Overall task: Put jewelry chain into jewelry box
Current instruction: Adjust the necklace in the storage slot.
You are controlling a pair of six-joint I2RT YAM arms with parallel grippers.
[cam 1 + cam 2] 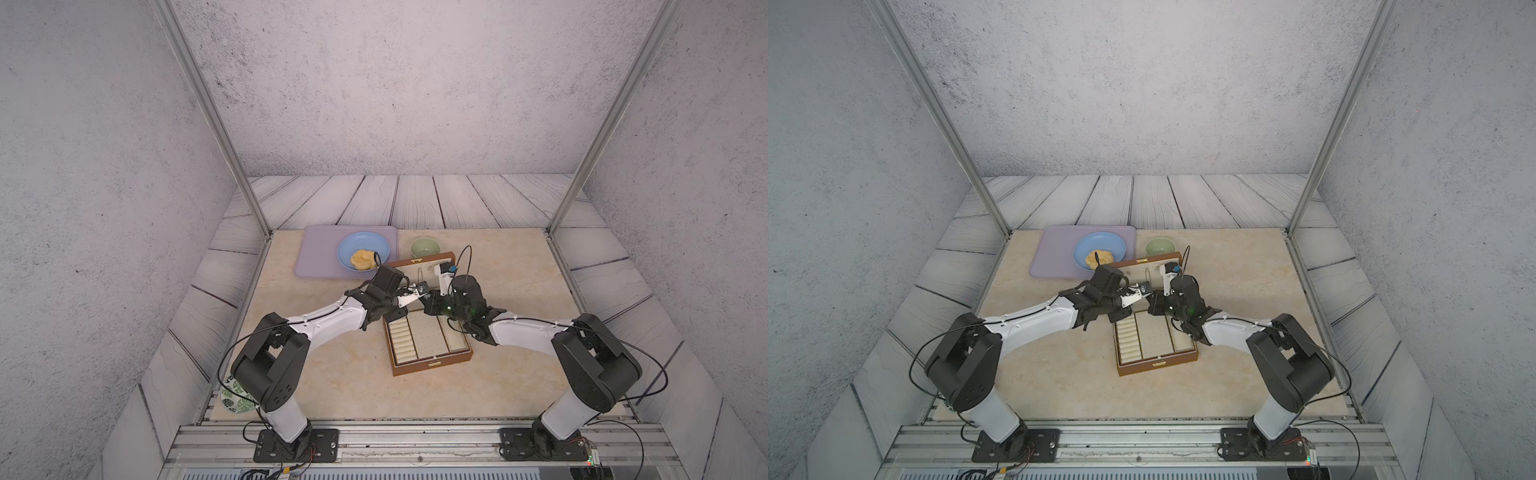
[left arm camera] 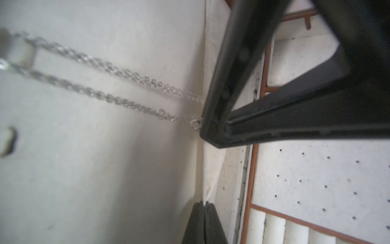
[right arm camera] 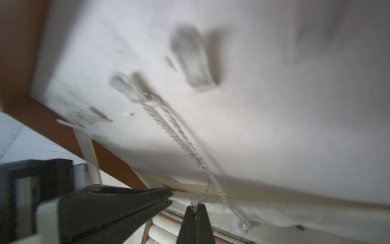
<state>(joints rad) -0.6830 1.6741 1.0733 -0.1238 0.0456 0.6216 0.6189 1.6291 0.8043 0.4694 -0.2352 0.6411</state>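
The brown jewelry box [image 1: 434, 366] [image 1: 1158, 365] stands open at mid table in both top views, its lid [image 1: 419, 266] upright at the back. A thin silvery jewelry chain [image 2: 109, 84] [image 3: 179, 137] hangs doubled from a hook [image 2: 21, 52] in the lid. My right gripper [image 3: 195, 208] [image 1: 430, 305] is shut on the chain's lower end, just above the tray. One small end piece [image 3: 244, 227] dangles beside it. My left gripper [image 2: 205, 203] [image 1: 422, 290] is shut on a fold of the lid's cream lining [image 2: 209, 190], close beside the right gripper.
A lilac tray [image 1: 311, 253] at the back left holds a blue plate [image 1: 345, 245] with a yellow food item [image 1: 362, 259]. A green bowl [image 1: 424, 247] stands behind the lid. A leaf-patterned object [image 1: 232, 399] lies by the left arm's base. Metal frame posts flank the table.
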